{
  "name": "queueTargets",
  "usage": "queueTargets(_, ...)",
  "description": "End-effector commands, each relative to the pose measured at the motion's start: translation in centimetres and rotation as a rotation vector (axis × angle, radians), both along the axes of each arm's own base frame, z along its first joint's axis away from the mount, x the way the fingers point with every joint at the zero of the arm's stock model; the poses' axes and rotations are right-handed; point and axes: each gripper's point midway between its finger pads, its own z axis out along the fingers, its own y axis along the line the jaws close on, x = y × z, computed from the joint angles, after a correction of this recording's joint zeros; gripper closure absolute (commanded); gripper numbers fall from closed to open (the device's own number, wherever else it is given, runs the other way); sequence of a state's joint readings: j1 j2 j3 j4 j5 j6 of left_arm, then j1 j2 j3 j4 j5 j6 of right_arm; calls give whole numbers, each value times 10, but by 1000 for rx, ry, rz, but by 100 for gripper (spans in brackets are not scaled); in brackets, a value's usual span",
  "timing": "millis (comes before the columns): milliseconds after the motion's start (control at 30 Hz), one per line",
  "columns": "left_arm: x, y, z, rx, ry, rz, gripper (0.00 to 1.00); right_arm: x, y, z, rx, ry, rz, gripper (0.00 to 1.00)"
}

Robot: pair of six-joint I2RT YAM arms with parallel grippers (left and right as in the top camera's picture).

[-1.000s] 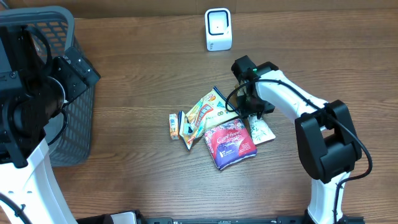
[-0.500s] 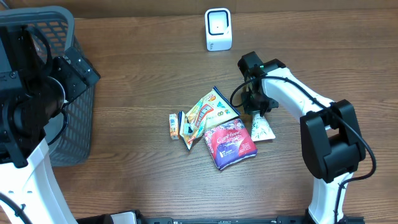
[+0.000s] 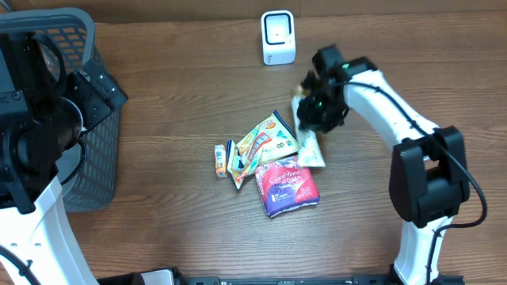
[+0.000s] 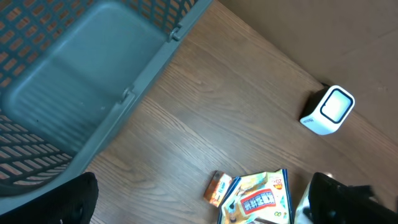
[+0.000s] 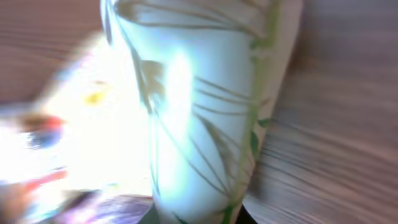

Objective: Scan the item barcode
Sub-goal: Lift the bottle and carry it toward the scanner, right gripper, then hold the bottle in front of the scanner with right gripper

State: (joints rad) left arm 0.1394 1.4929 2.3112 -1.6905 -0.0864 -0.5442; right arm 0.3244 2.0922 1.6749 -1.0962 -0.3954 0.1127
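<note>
packet (image 3: 310, 146) sits in my right pincer (image 3: 317, 111), whose jaws are closed on the middle of this pale, leaf-printed pouch. its long axis runs through the grip toward the near edge of the desk (image 3: 174, 95), and its lower end is beside the other snack packs (image 3: 265, 142). in my wrist view it fills the frame, too bright to find a barcode. the scanner (image 3: 278, 37) stands near, beyond the pincer toward the far edge and a little to my left. i judge a flat face must turn toward its window. my left pincer (image 3: 93, 91) hangs open and empty, well apart by the basket (image 3: 47, 16), so my right arm is nearer.
</note>
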Motion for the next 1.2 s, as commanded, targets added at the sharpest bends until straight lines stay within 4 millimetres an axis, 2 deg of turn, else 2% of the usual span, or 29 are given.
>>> queueTargets(0,1,1,1,10,0,-8,0,3,42,81,519,-41,133,96)
queueTargets(100,1,1,1,10,0,-8,0,3,41,108,712,-44,154,96)
queueTargets(233,1,1,1,10,0,-8,0,5,38,125,818,-42,148,96)
queueTargets(533,1,1,1,10,0,-8,0,18,48,126,814,-147,201,96)
queueTargets(600,1,1,1,10,0,-8,0,30,51,118,745,-151,147,96)
queueTargets(733,1,1,1,10,0,-8,0,82,44,84,448,-165,-232,96)
queueTargets(800,1,1,1,10,0,-8,0,107,41,80,359,-248,-377,96)
queueTargets(933,1,1,1,10,0,-8,0,144,50,99,310,-490,-442,96)
queueTargets(1000,1,1,1,10,0,-8,0,160,45,108,253,-607,-500,96)
queueTargets(1167,1,1,1,10,0,-8,0,185,37,135,203,-814,-619,96)
